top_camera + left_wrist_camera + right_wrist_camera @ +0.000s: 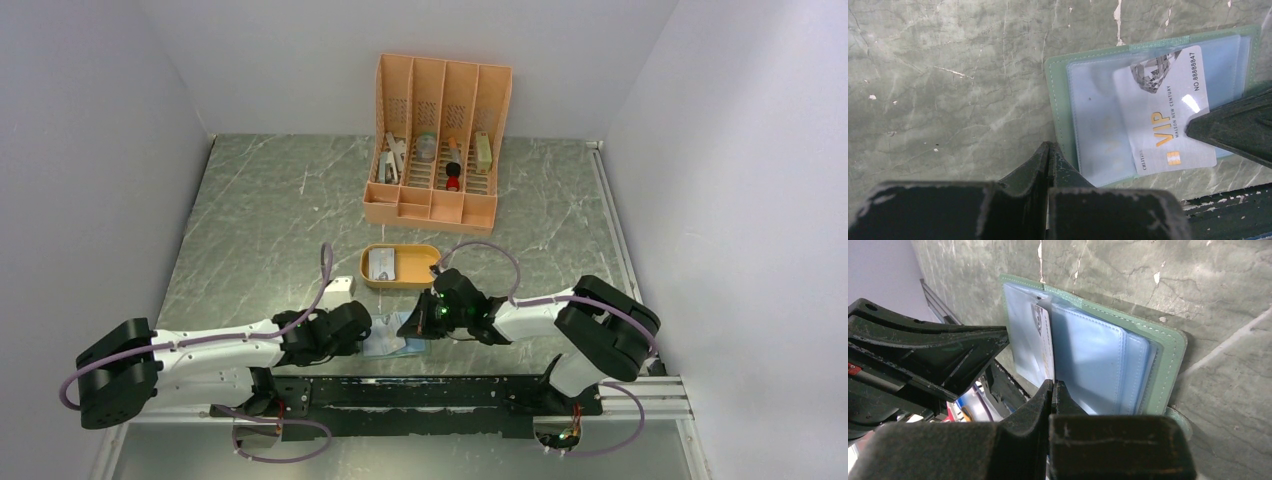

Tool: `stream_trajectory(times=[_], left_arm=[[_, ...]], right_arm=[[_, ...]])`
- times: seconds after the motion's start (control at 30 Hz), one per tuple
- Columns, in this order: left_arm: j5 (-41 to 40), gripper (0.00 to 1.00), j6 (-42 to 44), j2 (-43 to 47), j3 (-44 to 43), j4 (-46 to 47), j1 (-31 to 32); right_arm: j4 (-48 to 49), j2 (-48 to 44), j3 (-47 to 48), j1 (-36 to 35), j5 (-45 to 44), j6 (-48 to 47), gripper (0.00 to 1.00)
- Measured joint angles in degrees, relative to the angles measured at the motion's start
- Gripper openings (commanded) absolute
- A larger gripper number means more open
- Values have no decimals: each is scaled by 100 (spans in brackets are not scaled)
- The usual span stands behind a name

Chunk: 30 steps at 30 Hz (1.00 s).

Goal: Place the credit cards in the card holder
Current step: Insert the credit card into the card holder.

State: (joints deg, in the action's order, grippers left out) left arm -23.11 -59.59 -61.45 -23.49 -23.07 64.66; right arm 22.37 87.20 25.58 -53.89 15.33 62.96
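The card holder lies open on the table near the arm bases, grey-green with clear pockets; it also shows in the top view and the right wrist view. A pale credit card marked VIP sits partly in a pocket. My right gripper is shut on that card's edge. My left gripper is shut, with its tips at the holder's left edge and nothing seen between them. Another credit card lies in the orange oval tray.
A tall orange slotted organizer with small items stands at the back. A small white part of my left arm is left of the tray. Both grippers sit close together over the holder, just beyond the black base rail.
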Motion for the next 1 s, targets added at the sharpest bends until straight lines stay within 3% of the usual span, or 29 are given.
stream_trajectory(times=[1.0], left_arm=[[55, 5, -22, 66, 153, 363, -2]], right_arm=[[208, -118, -319, -11, -407, 372, 0]])
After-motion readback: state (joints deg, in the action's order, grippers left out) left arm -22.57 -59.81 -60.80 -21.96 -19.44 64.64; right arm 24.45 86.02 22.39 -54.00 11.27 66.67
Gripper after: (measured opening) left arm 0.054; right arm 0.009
